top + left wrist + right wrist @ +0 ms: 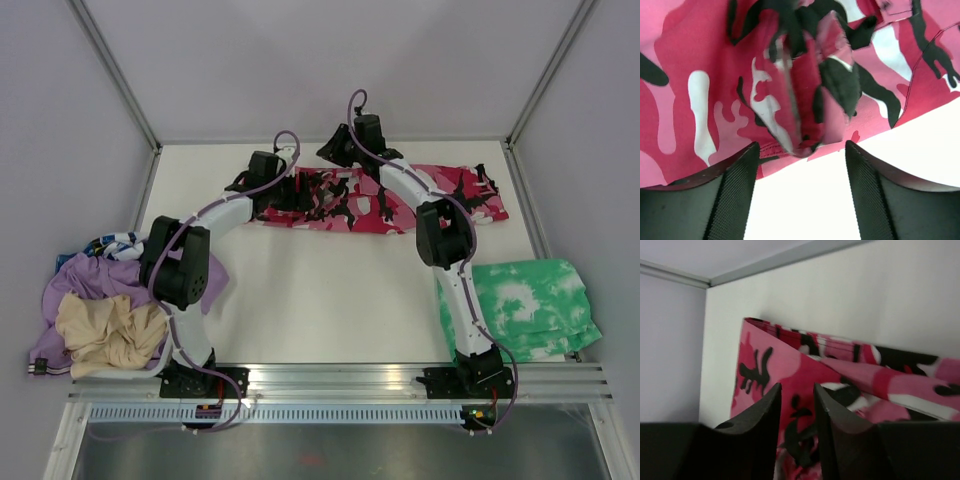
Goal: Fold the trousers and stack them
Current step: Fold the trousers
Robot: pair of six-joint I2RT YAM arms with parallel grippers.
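Observation:
The trousers (350,212), in pink, red, white and black camouflage, lie stretched left to right along the far side of the white table (320,290). My left gripper (250,182) hovers at their left end. In the left wrist view it (802,149) is open, with bare table between its fingers (737,185) and a bunched fold of the trousers (805,100) just past the tips. My right gripper (335,150) is at the trousers' far edge, near the back wall. In the right wrist view it (796,386) stands a little open, with a folded layer of the trousers (790,360) showing behind the narrow gap.
A green-and-white tie-dye garment (530,305) lies at the table's right edge beside the right arm. A heap of lilac and beige clothes (95,320) sits at the left edge. Walls close the table at the back and both sides; a metal rail (340,385) runs along the front.

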